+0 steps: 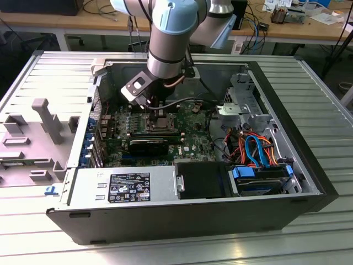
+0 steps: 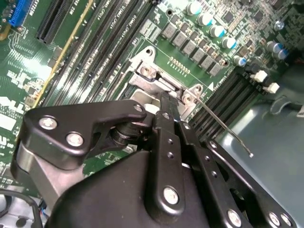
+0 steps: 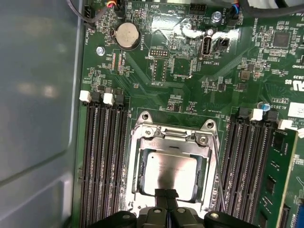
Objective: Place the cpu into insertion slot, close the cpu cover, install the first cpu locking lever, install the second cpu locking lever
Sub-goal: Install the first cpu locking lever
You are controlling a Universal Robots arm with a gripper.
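Chip and socket sit together: the cpu (image 3: 168, 171), a small flat square chip with a dull silver-grey top, lies in the insertion slot (image 3: 137, 176), a dark-framed square socket on the green circuit board (image 3: 190, 80). In the exterior view the socket is near the board's far edge. The cpu cover (image 3: 171, 137), a thin silvery metal frame plate, lies down around the chip, whose top shows through the plate's window.

The black gripper (image 3: 166, 194) has its fingers pressed together with nothing seen between them. Their tips rest at the window's edge, over the chip's border. The grey and pale-blue arm (image 1: 171, 38) drops steeply from above into the open black computer case (image 1: 309, 110), its wrist tipped toward the socket.

A thin steel lever rod (image 2: 228, 128) stands off one side of the socket. Long black memory slots (image 3: 102, 161) crowd two opposite sides. Beyond one bank runs the bare grey case wall (image 3: 38, 95).
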